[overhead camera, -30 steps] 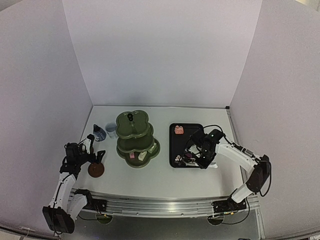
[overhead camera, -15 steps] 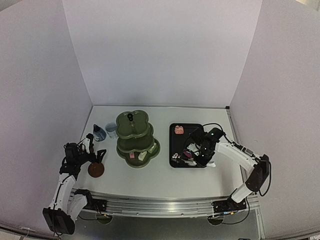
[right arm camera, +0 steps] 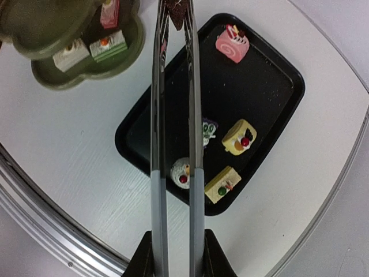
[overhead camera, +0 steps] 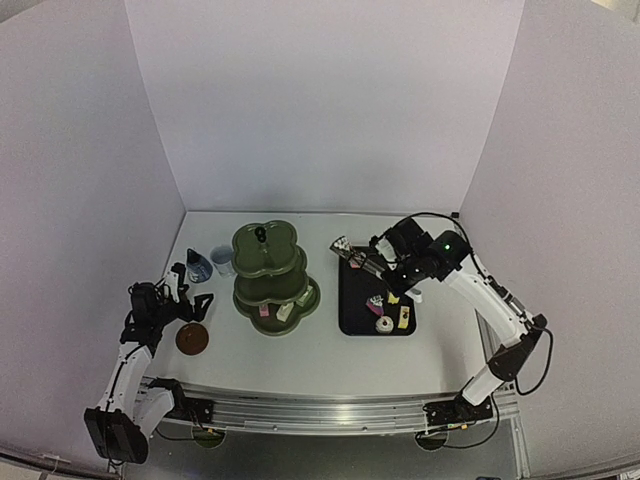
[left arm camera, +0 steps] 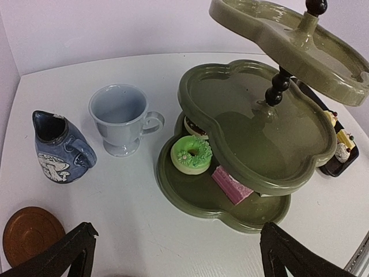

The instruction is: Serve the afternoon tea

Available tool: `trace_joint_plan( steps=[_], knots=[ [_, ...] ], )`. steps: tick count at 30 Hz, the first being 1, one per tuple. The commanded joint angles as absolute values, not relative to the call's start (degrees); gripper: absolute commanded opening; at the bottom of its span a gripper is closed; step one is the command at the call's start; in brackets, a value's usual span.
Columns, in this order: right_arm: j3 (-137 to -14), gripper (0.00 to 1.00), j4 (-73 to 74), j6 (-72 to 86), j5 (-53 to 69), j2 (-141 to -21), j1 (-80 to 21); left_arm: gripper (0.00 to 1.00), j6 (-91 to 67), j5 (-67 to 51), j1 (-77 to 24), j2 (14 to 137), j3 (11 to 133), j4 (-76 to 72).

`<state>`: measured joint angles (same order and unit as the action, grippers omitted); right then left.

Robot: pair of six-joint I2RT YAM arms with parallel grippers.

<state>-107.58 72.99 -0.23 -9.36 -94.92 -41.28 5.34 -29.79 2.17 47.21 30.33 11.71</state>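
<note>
Standing at the middle of the white surface [overhead camera: 320,360], a dark green three-tier scalloped stand [overhead camera: 270,275] is flanked on its right by a black rectangular tray [overhead camera: 350,300], where five small pastries [right arm camera: 239,137] lie. Clamped in the right fingers [right arm camera: 145,257], long metal tongs [right arm camera: 173,115] are aimed leftward at the stand. A dark brown pastry [right arm camera: 176,10] is pinched at their tips, between the tray's far corner and the tiers. The left fingers [left arm camera: 75,248] are spread wide and empty, on the stand's left.

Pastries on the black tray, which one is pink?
The swirled roll with a red topping, lying alone at the tray's far end. The other four, clustered at the near end, are yellow, white or purple-edged.
</note>
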Motion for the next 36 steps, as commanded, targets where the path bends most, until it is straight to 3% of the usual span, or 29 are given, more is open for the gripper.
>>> trace_joint_plan(
  steps=[1,11,30,36],
  knots=[
    [-118.2,0.00,68.3,4.7,-9.2,-103.9,-41.3,1.00,4.4,-31.7,1.9,48.4,32.1,7.9],
    [-127.4,0.00,67.6,6.8,-6.4,-111.9,-46.2,1.00,12.0,-36.2,1.9,48.1,31.2,9.3],
    [-128.9,0.00,67.7,6.8,-9.8,-117.8,-52.8,1.00,14.9,-39.4,1.2,49.2,31.6,11.1],
    [-129.3,0.22,67.7,7.2,-10.1,-118.5,-53.0,1.00,15.1,-38.9,1.2,48.3,31.2,11.6]
  ],
)
